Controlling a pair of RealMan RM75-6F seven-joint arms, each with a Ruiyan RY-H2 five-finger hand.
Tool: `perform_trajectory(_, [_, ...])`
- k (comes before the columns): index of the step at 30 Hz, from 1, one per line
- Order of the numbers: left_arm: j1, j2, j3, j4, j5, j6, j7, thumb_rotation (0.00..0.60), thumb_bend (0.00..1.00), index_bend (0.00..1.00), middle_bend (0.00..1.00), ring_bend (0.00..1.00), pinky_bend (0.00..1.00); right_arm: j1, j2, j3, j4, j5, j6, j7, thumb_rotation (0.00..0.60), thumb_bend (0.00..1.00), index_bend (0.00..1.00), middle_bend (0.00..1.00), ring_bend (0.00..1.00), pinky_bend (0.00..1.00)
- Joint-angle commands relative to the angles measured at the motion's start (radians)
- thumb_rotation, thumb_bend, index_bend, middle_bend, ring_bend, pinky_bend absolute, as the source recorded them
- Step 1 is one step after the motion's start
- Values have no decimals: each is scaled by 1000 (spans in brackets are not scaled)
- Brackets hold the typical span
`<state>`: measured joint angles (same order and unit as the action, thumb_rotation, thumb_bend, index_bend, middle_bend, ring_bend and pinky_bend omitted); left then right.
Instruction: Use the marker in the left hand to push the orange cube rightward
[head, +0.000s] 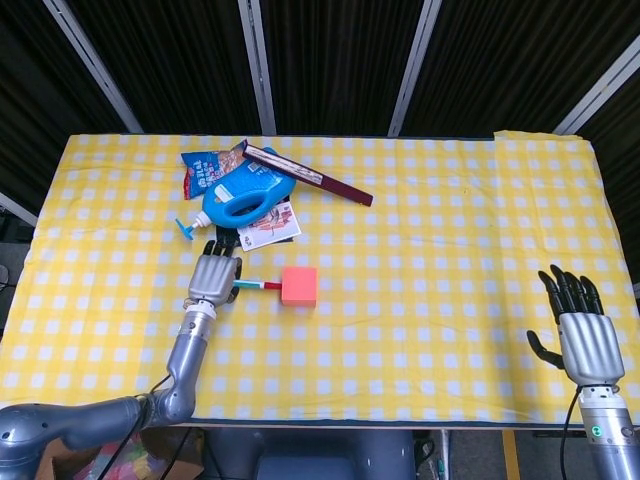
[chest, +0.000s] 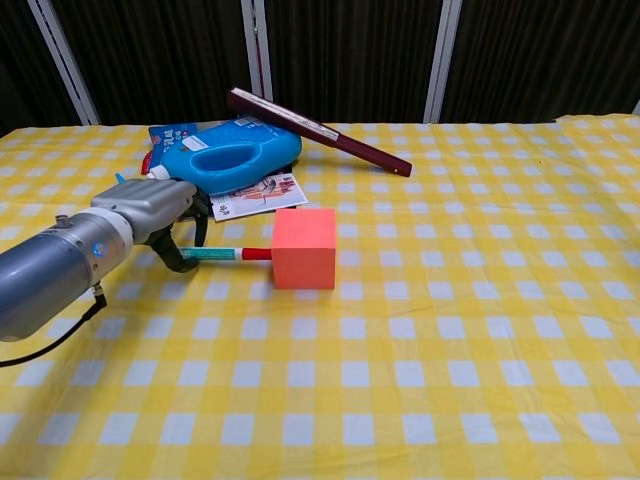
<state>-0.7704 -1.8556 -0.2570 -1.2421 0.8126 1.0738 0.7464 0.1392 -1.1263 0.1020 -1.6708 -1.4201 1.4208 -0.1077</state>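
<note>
The orange cube sits on the yellow checked tablecloth, left of the table's middle. My left hand grips a marker with a teal barrel and red cap. The marker lies level, pointing right, and its red tip touches the cube's left face. My right hand hovers open at the near right corner of the table, fingers spread, far from the cube. The chest view does not show it.
A blue detergent bottle lies behind the left hand on magazines. A dark red book leans across it, beside a snack bag. To the cube's right lies bare tablecloth.
</note>
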Motion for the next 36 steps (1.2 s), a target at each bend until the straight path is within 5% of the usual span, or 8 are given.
perform_trajectory(1, [-8,-11,-3,-6,-3,8,9,600,442,631,116,0,108,0,1,0,0,1,-1,1,600,378,0,0,0,0])
perform_trajectory(17, [-2,42,9,-105,-52,47,84,600,442,641,117,0,108,0,-3,1,-4,3,1,-6,600,378,0,0,0,0])
perform_trajectory(36, [-112,-96,-56,-41,-109,29,132,600,442,648,119,0,108,-3,2,1,-6,8,1,4,600,379,0,0,0,0])
